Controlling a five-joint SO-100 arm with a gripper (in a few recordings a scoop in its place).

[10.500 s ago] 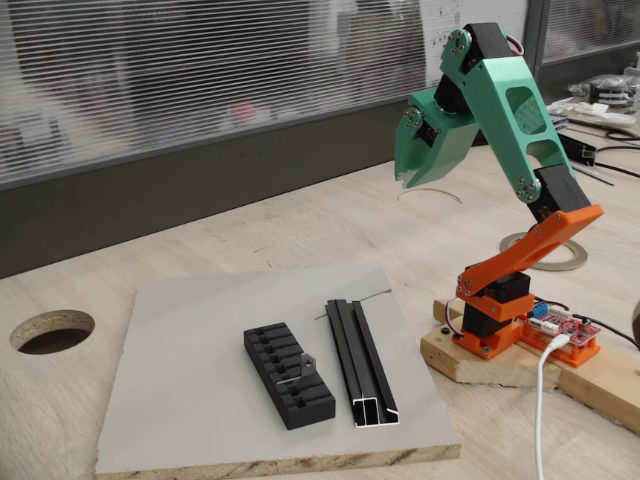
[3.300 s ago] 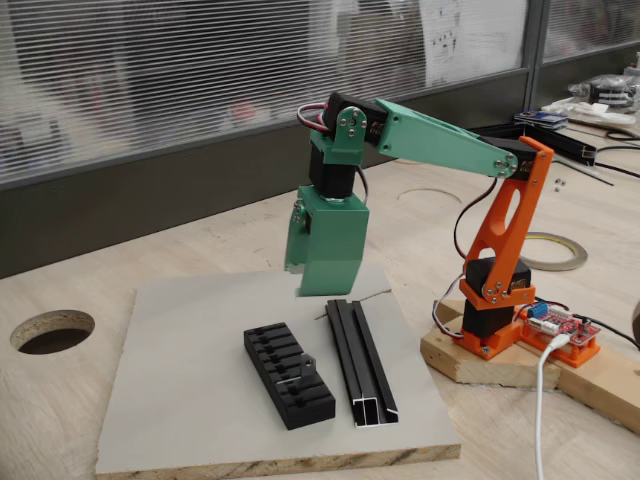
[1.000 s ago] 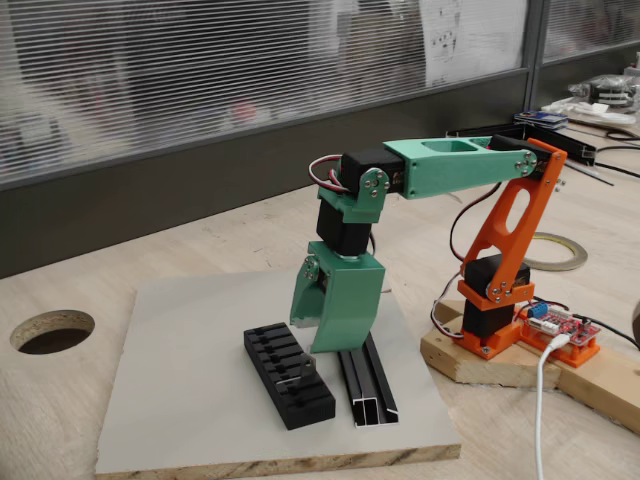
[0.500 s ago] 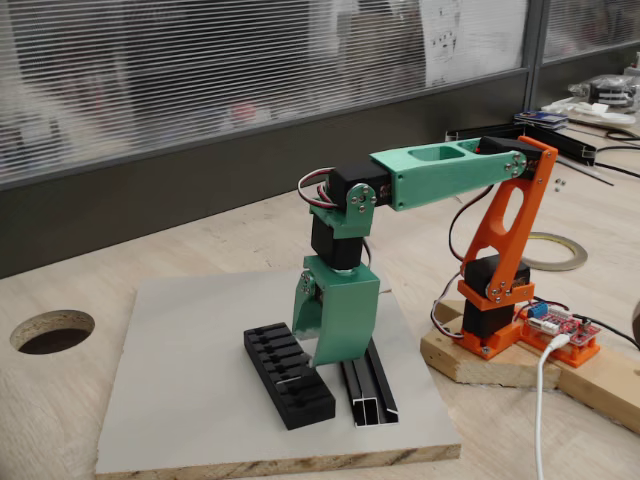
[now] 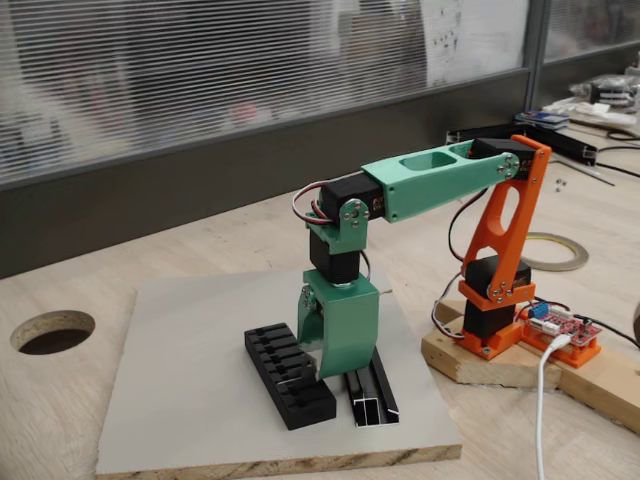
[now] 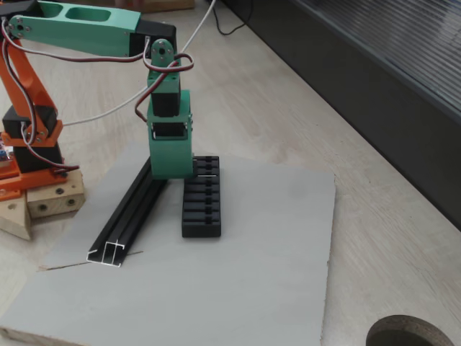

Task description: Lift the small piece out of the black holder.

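In a fixed view, the green gripper (image 5: 322, 372) has been lowered further onto the black holder (image 5: 288, 374). The small piece (image 5: 296, 378) is seen in its slot. In the other fixed view, the gripper (image 6: 173, 175) is seen at the holder's (image 6: 201, 205) end; open or closed cannot be told.

In a fixed view the black holder (image 5: 288, 375) sits on the board (image 5: 190, 380), rail (image 5: 370, 392) just right of it, end effector (image 5: 322, 368) down between them, arm base (image 5: 500, 330) off right.
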